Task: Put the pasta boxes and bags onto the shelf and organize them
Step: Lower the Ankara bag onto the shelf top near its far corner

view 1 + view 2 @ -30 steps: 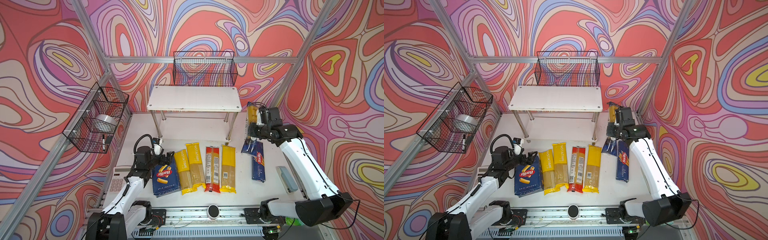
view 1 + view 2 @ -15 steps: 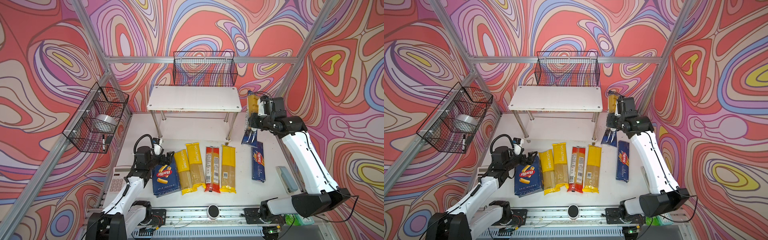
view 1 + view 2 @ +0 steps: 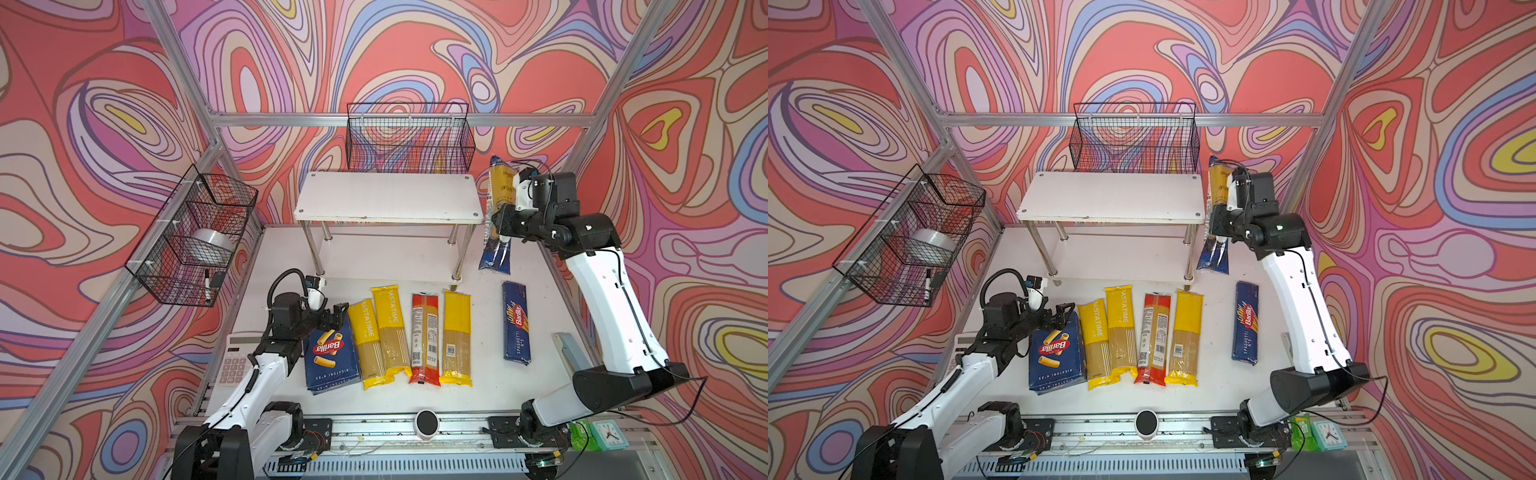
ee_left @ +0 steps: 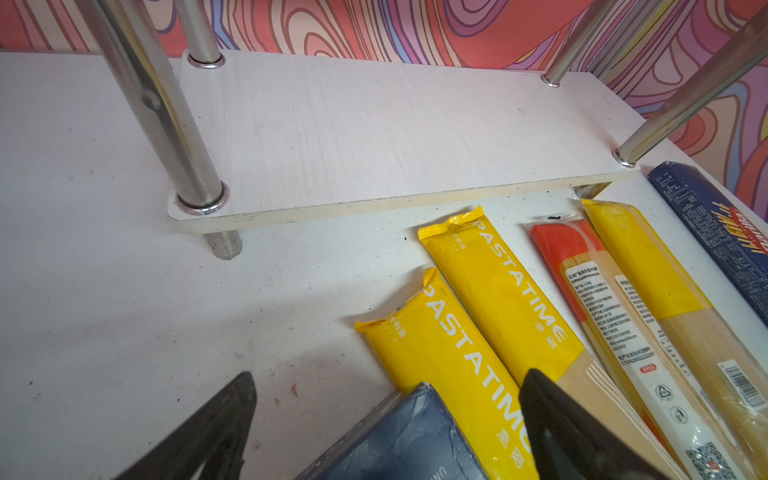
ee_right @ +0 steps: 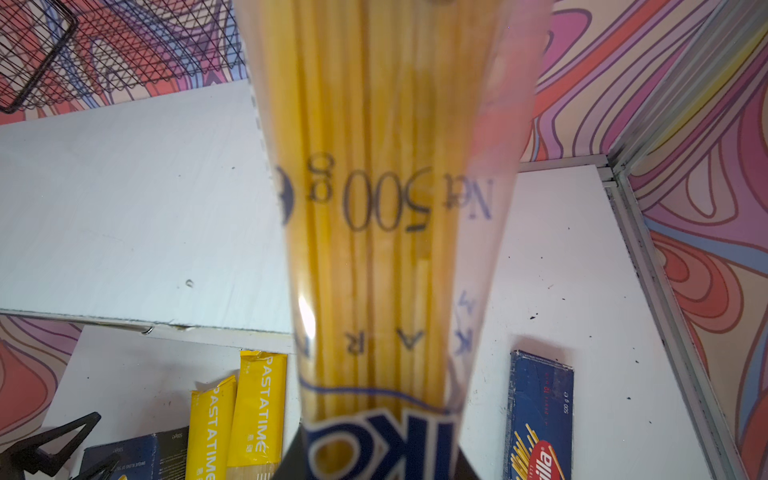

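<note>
Gold-and-navy spaghetti bag (image 3: pixel 494 255) hung upright, my right end effector (image 3: pixel 501 220) clamped on its middle, just beside the top board of the shelf (image 3: pixel 386 195). Placing was underway, I judged; next it needed swinging over that board and tipping flat. Since a second earlier I had lifted it higher.

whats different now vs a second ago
The right tool, shut on the gold-and-navy bag, has carried it higher and toward the back. It now hangs beside the right end of the shelf, and its lower end is clear of the spaghetti box. Nothing was grabbed or let go. Unchanged: the left tool, open over the rigatoni box, and the row of four bags.
</note>
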Available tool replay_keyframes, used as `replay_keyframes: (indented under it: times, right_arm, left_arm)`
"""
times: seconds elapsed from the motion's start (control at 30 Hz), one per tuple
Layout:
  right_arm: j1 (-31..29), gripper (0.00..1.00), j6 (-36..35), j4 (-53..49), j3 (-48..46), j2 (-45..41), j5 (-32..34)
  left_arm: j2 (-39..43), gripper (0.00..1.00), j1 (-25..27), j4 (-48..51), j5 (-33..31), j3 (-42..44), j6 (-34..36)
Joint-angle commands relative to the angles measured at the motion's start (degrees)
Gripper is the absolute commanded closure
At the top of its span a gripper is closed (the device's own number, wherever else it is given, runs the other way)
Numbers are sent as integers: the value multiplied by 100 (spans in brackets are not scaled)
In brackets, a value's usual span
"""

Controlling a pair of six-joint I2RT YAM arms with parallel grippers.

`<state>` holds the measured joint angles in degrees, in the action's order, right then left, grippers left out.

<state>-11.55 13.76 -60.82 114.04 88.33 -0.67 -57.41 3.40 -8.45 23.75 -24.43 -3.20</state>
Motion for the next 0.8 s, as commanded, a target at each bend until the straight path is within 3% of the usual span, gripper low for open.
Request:
replay_keyframes:
  times: [0.0,0.77]
  right_arm:
    - [-110,100,-139,362,607,137,-104]
    - [-258,100,48,829,1627,1043,-599]
  left_arm:
    - [59,0,29,80,-23,-82,61]
    - [81,0,29,61,-23,-70,61]
